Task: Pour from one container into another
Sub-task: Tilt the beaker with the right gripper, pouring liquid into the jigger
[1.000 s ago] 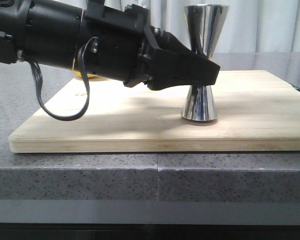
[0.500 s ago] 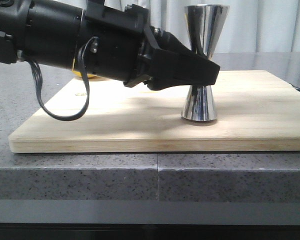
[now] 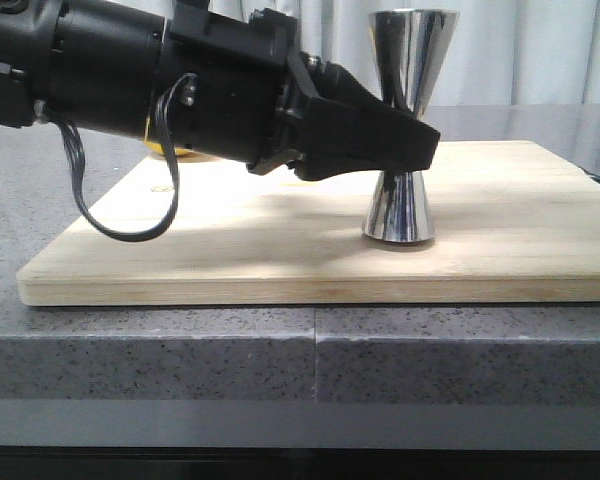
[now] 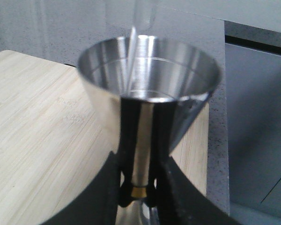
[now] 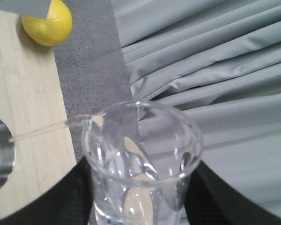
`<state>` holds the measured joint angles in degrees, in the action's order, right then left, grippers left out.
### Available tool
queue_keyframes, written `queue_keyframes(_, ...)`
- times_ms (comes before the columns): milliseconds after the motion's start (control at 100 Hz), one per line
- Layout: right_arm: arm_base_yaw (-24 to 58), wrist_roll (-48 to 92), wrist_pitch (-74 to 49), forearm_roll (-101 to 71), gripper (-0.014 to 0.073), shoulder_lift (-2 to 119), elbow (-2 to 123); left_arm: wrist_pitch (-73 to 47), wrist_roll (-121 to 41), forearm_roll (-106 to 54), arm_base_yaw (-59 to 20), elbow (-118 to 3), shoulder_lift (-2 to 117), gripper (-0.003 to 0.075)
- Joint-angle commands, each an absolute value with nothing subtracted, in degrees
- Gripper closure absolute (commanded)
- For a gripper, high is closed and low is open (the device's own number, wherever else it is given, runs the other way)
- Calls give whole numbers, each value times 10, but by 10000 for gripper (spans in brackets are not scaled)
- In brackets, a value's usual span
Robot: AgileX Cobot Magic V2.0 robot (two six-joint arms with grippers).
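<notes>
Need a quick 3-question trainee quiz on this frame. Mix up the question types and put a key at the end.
1. True or false: the jigger lies on its side on the wooden board.
2. What do the right fingers hold? A) a bottle B) the glass beaker C) a spoon
3. Fill in: the left fingers sit on either side of the jigger's narrow ____, at the gold band.

Key
1. False. It stands upright on the board.
2. B
3. waist
</notes>
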<state>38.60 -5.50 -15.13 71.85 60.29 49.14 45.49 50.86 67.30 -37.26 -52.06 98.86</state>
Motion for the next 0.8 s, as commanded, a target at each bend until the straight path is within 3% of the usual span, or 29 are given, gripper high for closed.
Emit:
queue_keyframes(0, 385, -52, -137, 742, 354, 588, 513, 493, 512, 649, -373, -536, 958, 741)
queue_keyframes(790, 385, -52, -137, 774, 354, 588, 513, 493, 512, 649, -373, -536, 958, 741)
